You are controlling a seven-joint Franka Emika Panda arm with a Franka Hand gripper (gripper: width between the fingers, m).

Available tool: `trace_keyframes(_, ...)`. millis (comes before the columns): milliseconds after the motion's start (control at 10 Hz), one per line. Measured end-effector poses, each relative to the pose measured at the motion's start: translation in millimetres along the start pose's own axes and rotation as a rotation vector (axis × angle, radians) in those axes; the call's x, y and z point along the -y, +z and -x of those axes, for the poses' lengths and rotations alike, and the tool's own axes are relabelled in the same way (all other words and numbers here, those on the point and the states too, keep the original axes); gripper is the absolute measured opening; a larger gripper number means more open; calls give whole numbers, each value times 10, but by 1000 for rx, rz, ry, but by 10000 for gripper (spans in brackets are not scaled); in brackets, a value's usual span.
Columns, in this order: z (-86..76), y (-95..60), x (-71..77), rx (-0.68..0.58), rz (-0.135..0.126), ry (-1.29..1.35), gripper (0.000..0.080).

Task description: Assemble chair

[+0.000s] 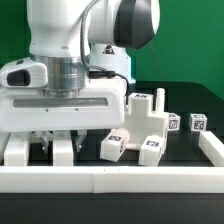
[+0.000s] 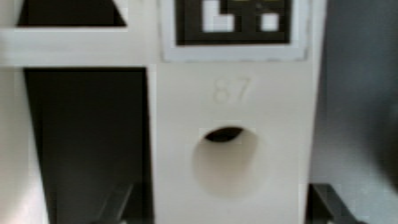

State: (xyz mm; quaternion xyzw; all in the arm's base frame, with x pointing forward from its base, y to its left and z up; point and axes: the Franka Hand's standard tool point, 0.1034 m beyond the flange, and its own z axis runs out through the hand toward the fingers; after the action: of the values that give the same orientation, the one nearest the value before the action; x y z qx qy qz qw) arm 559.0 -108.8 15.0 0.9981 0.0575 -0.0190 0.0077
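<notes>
- The chair is in loose white parts on my screen. The long chair piece point(image 2: 231, 110) sits straight under the gripper point(image 1: 58, 140) and fills the wrist view
- On that piece I read a faint embossed number, something like 87, below a black-and-white square tag point(image 2: 238, 22). The tag carries a pattern and no letters
- Only the wrist view shows me the oval hole point(image 2: 224, 140) in the long chair piece; the dark fingers point(image 2: 111, 205) are on either side of it. I cannot tell whether they are pinching it or just standing beside it
- The exterior view shows me the other parts. A white block point(image 1: 14, 150) lies to the exterior view's left of the long chair piece, and to its right are a tall part with a peg point(image 1: 142, 112) and small tagged blocks point(image 1: 116, 145)
- A black table point(image 1: 185, 150) bears everything, a white border wall point(image 1: 110, 181) runs nearer the camera than the long chair piece, and a green backdrop point(image 1: 185, 50) hangs beyond it
</notes>
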Motion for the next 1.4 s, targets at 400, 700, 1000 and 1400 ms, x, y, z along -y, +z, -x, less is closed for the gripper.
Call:
trace_keyframes(400, -15, -326, 47, -24, -17, 78, 288)
trace_keyframes(700, -37, -384, 43, -33, -18, 79, 288)
trace_keyframes(1000, -30, -374, 43, -31, -19, 100, 288)
trace_keyframes(1400, 58, -556, -17, -31, -36, 309, 288)
